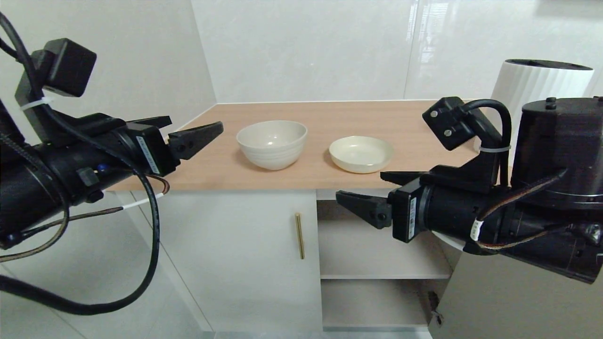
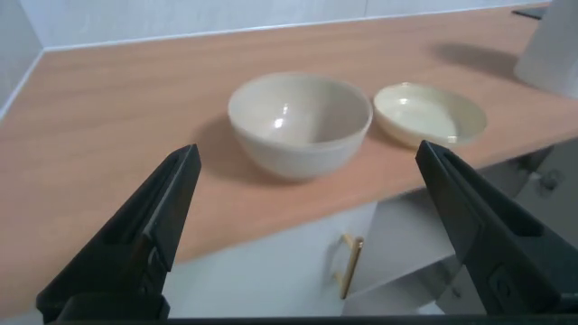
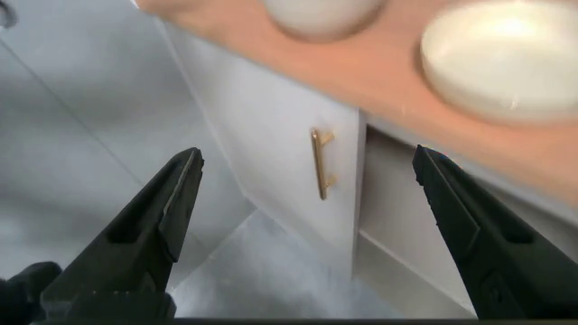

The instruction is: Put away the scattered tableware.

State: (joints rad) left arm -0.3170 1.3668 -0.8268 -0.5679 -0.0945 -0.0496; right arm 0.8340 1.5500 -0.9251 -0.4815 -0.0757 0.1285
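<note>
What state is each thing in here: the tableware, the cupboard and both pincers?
bowl: upright, empty, on the counter
shallow dish: upright, empty, on the counter, apart from the bowl
left cupboard door: shut
right cupboard compartment: open, shelf showing
left pincer: open, holding nothing, above the counter's front edge
right pincer: open, holding nothing, in front of the open compartment

On the counter (image 1: 358, 115) bare wood lies open behind and beside the bowl (image 1: 272, 143) and the dish (image 1: 361, 153), with a narrow gap between them. A white ribbed container (image 1: 527, 87) blocks the right end. Below, the cabinet's right compartment (image 1: 377, 245) stands open; the left door (image 1: 235, 254) is closed.
</note>
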